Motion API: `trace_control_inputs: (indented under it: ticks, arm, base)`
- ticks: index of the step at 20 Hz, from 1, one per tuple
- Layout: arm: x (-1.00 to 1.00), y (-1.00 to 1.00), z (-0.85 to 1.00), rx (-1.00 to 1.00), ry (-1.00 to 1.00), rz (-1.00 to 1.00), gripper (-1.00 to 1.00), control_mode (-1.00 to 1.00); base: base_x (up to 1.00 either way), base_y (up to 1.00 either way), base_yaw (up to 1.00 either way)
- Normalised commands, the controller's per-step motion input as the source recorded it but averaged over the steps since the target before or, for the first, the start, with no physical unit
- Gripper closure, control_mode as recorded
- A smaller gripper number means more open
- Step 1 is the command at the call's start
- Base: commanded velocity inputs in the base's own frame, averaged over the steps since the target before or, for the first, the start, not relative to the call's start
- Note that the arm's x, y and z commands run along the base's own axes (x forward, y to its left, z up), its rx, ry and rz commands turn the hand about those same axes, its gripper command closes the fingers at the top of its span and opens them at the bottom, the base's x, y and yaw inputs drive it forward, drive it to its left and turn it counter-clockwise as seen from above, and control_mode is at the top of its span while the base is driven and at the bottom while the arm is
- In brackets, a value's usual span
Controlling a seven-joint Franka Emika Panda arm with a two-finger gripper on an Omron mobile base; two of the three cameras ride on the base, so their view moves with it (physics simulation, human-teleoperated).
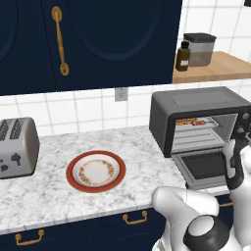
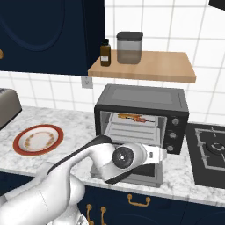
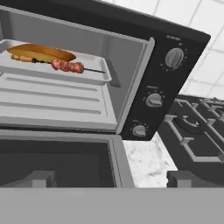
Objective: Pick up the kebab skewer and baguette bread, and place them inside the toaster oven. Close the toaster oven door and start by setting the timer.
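Note:
The toaster oven (image 1: 198, 105) stands on the counter at the right, and its door (image 3: 57, 155) is dropped flat open. Inside, on a pale tray (image 3: 94, 78) over the wire rack, lies the golden baguette bread (image 3: 41, 51). The kebab skewer (image 3: 65, 65) with its red-brown chunks rests right in front of it. Both also show inside the oven (image 2: 140, 103) in the right base view, where the skewer (image 2: 132, 117) sits on the upper rack. My gripper (image 3: 111, 179) hovers low over the open door's right front part. It is open, fingers wide apart, with nothing between them. Three knobs (image 3: 174, 57) run down the oven's right side.
An empty red-rimmed plate (image 1: 96, 171) sits mid-counter, and a silver two-slot toaster (image 1: 17, 147) stands at the left. A black gas stove (image 2: 211, 151) adjoins the oven on its right. A wooden shelf (image 2: 145, 66) above carries a jar and a brown bottle. My arm (image 2: 88, 162) reaches across the counter's front edge.

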Motion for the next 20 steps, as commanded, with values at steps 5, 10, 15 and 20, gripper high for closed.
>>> trace_control_inputs:
  ticks: [5, 10, 15, 20]
  arm:
    - [-0.87, -0.13, -0.25, 0.01, 0.11, 0.0, -1.0, -1.0]
    - [-0.4, 0.0, -0.47, 0.01, 0.0, 0.0, -1.0, -1.0]
    - [0.01, 0.0, -0.45, 0.01, 0.0, 0.0, -1.0, -1.0]
    - [0.0, 0.0, -0.49, 0.02, 0.0, 0.0, -1.0, -1.0]
  base:
    - [0.0, 0.0, 0.0]
    - [0.0, 0.0, 0.0]
    - [0.0, 0.0, 0.0]
    - [0.0, 0.0, 0.0]
